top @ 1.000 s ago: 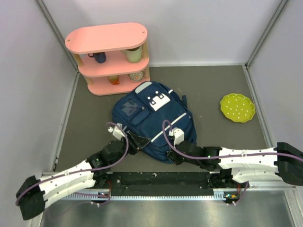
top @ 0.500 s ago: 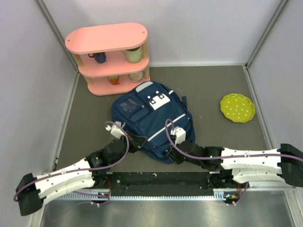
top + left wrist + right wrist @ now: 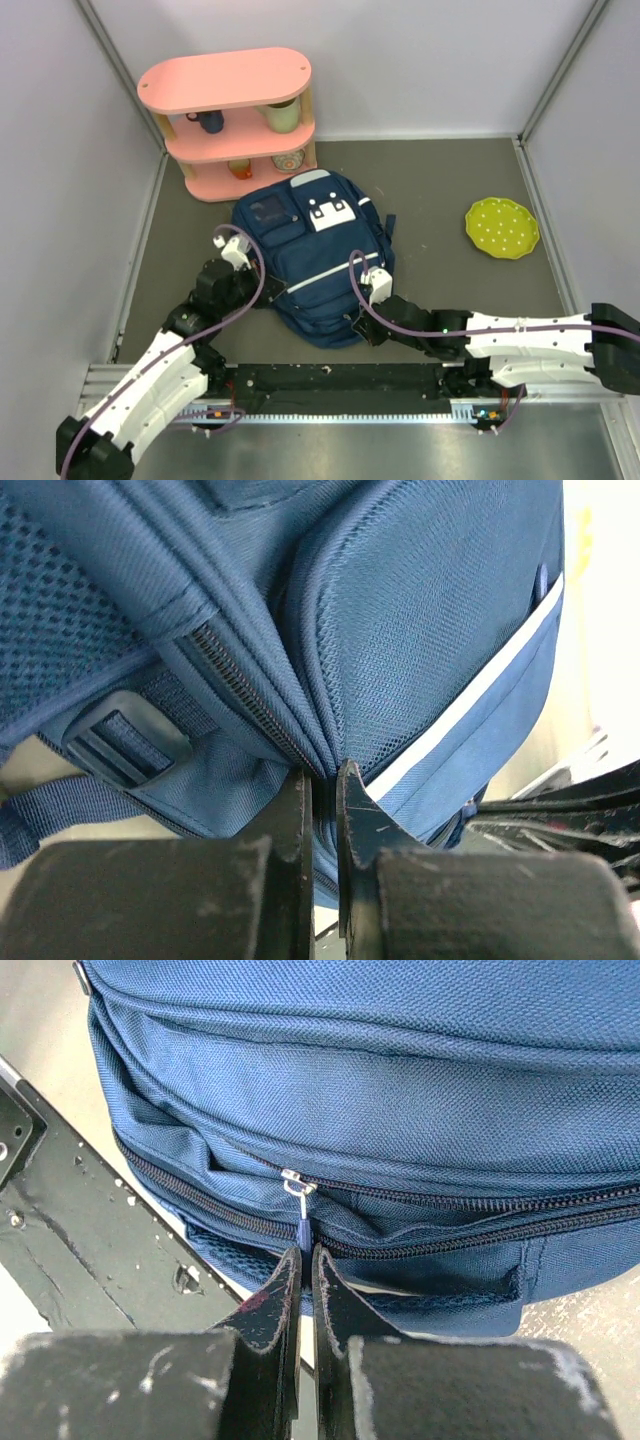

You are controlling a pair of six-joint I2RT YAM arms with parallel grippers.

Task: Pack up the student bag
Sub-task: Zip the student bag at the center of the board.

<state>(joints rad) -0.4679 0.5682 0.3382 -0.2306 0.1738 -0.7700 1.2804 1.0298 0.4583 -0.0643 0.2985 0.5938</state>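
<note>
Tabletop of grey matte material (image 3: pixel 450 190) fills the overhead view. The student bag (image 3: pixel 310 260), a large navy blue fabric backpack with white rectangular patches and thin white stripes, lies flat at its centre with the front pockets up. The patches carry small dark marks that are too small to read.

At the bag's 11 o'clock stands a pink three-tier oval shelf (image 3: pixel 225 82) holding a few cups. A lime-green dotted plate (image 3: pixel 502 228) lies well apart at 3 o'clock. Only the overhead camera shows these two.

The left gripper (image 3: pixel 262 292) meets the bag's edge at 8 o'clock. Its wrist camera gives what the overhead view cannot. The black fingers (image 3: pixel 290 820) are clenched nearly together on a pinch of navy fabric, where a mesh panel and a zip seam converge. A strap buckle sits at 9 o'clock of that pinch.

The right gripper (image 3: pixel 358 325) sits at the bag's 5 o'clock edge. Close up, its fingers (image 3: pixel 270 1300) are clamped on the small blue zip pull (image 3: pixel 302 1228), which hangs from a silver slider on the near side wall.
</note>
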